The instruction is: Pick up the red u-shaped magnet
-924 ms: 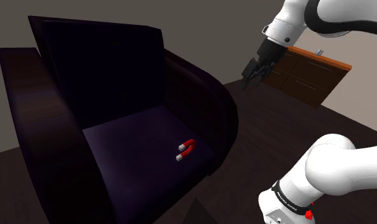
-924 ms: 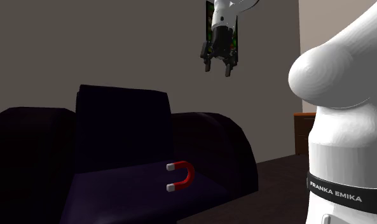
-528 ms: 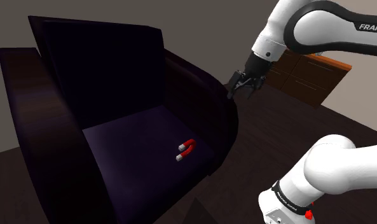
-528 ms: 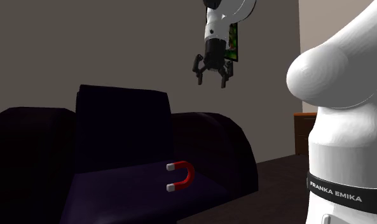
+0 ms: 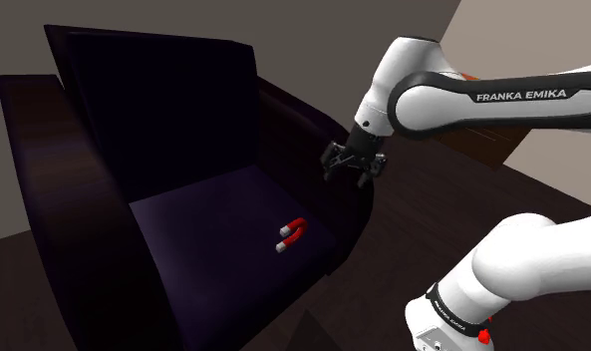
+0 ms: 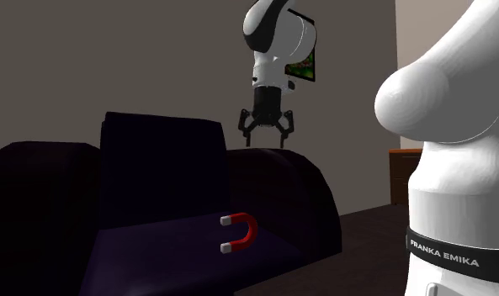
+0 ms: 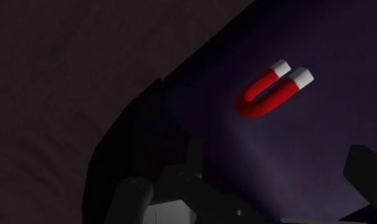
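Note:
The red u-shaped magnet with white tips lies flat near the front corner of a dark purple armchair's seat. It also shows in the second exterior view, magnet, and in the wrist view, magnet. My gripper hangs open and empty above the chair's armrest, higher than the magnet and toward the shoulder view's right of it. From the second exterior view the gripper points down with its fingers spread, well above the magnet. Both black fingers show at the bottom of the wrist view.
The armchair's tall back and thick curved arms wall in the seat. A wooden cabinet stands behind the chair by the wall, and a framed picture hangs above. My white base stands on the dark floor.
The arm has swung down and toward the chair, leftward in the shoulder view, bringing the gripper from high by the cabinet to just over the armrest. The fingers stay open; the magnet has not moved.

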